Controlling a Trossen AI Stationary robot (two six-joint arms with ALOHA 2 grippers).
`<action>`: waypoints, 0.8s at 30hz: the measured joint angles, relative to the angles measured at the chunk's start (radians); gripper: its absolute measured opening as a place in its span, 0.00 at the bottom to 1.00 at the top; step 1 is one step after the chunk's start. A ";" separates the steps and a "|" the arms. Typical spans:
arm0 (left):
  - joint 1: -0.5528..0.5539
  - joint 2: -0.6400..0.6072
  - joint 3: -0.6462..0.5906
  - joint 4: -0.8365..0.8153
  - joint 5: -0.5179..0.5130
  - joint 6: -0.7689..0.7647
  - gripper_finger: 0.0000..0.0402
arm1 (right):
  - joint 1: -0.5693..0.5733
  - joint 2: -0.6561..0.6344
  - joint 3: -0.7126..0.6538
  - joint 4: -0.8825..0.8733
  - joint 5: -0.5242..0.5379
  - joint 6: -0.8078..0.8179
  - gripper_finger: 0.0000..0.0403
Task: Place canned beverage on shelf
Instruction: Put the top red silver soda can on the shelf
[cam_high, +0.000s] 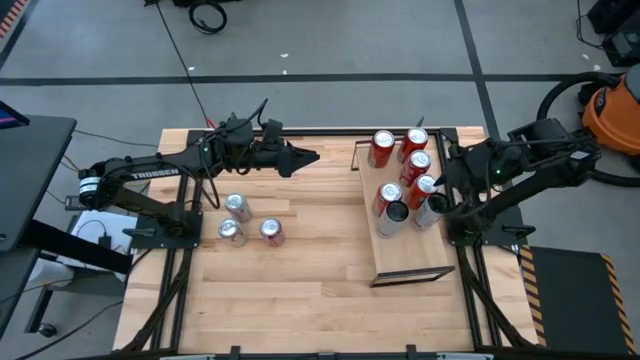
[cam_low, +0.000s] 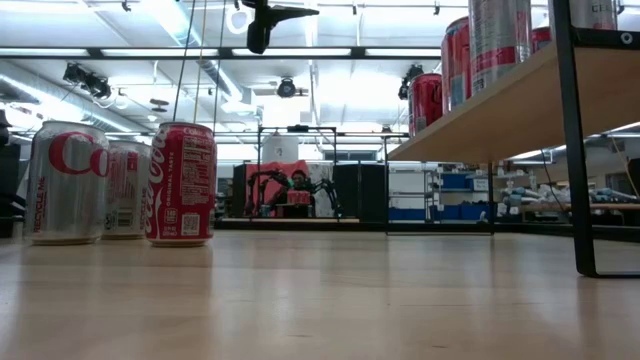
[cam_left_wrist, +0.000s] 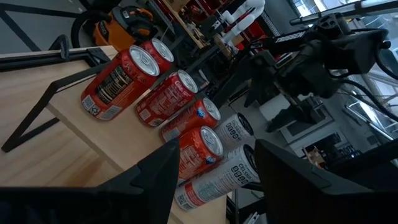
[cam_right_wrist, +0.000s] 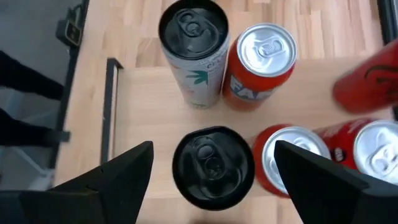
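Note:
The shelf (cam_high: 412, 252) is a light-wood board at the table's right, raised on dark legs in the low view (cam_low: 500, 115). Several cans stand on it, red ones and pale ones with black tops. My right gripper (cam_right_wrist: 212, 147) hangs open above the shelf (cam_high: 432, 200), one finger on each side of a black-topped can (cam_right_wrist: 211, 167) without touching it. My left gripper (cam_high: 312, 157) is open and empty above the table's far middle, pointing toward the shelf (cam_left_wrist: 217, 149). Three more cans (cam_high: 237, 207) stand on the table's left.
A second black-topped can (cam_right_wrist: 194, 50) and an orange can (cam_right_wrist: 261, 62) stand just beyond the one between my right fingers, with red cans (cam_right_wrist: 373, 149) close beside it. The shelf's near third (cam_high: 410, 255) is bare. Bare tabletop (cam_high: 310, 270) lies between the loose cans and the shelf.

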 joint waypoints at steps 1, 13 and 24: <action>0.000 0.000 0.000 0.000 0.000 -0.001 0.54 | 0.000 -0.002 0.000 0.000 -0.008 0.016 0.85; 0.000 0.000 0.000 0.001 0.020 -0.002 0.54 | 0.000 -0.019 0.000 0.043 0.060 0.128 0.78; -0.087 0.000 0.000 0.178 0.049 0.224 0.54 | -0.042 0.045 0.000 0.341 0.229 0.157 0.72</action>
